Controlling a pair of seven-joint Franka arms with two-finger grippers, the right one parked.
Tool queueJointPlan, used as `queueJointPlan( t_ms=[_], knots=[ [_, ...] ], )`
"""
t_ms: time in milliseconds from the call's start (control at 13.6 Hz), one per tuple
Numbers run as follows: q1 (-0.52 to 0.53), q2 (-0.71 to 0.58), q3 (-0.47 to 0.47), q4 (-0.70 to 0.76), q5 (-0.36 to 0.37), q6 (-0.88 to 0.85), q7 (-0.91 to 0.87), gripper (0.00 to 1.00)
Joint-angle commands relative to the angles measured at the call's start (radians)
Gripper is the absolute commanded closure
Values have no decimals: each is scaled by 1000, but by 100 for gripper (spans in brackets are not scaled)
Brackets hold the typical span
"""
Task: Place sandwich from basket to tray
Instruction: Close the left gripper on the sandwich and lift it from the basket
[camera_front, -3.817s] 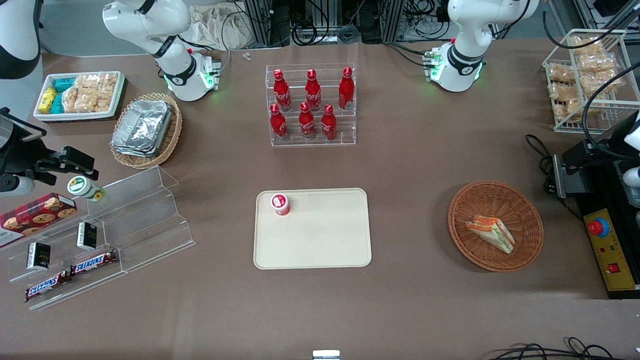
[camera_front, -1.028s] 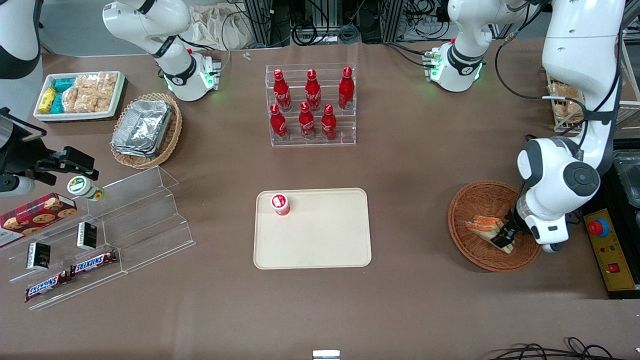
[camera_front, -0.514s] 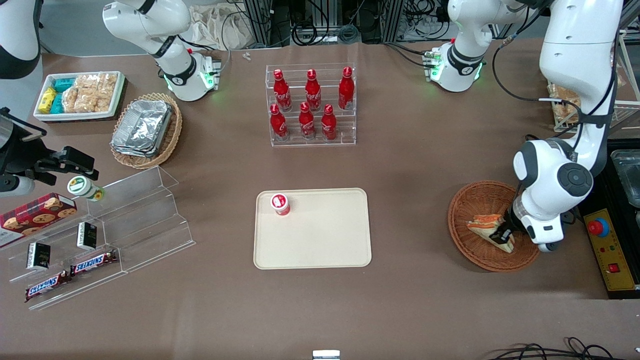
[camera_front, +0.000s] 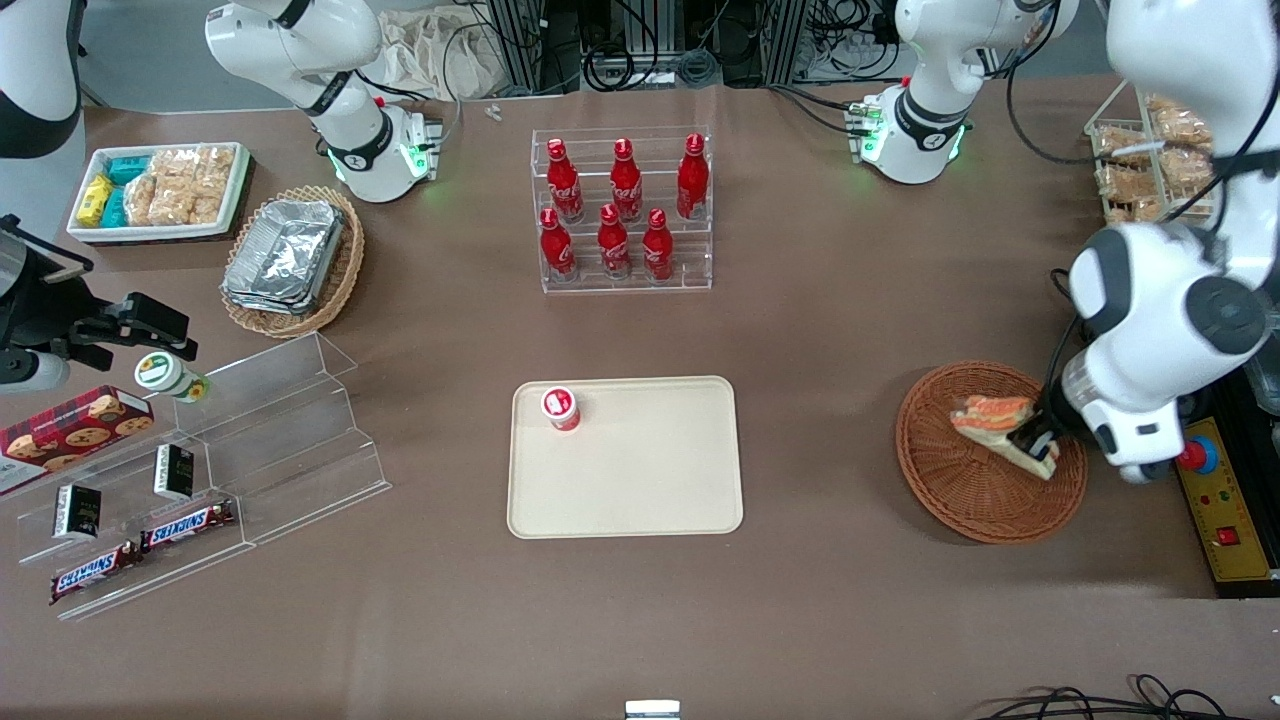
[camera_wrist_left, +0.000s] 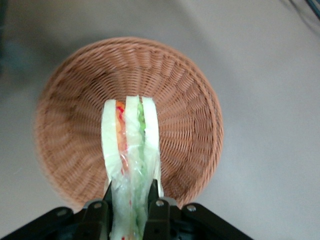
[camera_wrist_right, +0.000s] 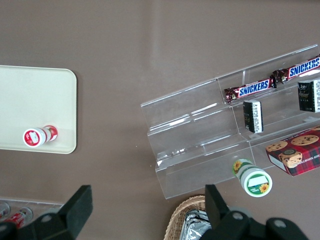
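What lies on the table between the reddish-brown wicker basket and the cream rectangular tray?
Only bare brown table, in the front view. The gripper holds the wrapped sandwich above the basket; the tray waits.

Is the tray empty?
No, a small red bottle stands on the tray, while the claw holds the sandwich over the basket.

The glossy white, rounded-jointed left arm (camera_front: 1160, 300) is showing dark grey joint caps, trailing black cables, and wearing a black two-finger gripper (camera_front: 1035, 440)
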Motion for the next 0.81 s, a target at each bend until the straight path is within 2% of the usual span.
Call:
queueJointPlan(
  t_ms=[0, 147, 294, 587, 734],
  knots=[
    [-9, -28, -30, 189, 11, -266, -12, 100],
    [-9, -43, -64, 290, 11, -396, -4, 100],
    [-8, -68, -106, 343, 10, -456, 46, 100],
    [-8, -79, -201, 349, -12, -500, 238, 100],
    [-8, -68, -299, 335, -13, -509, 269, 100]
  ],
)
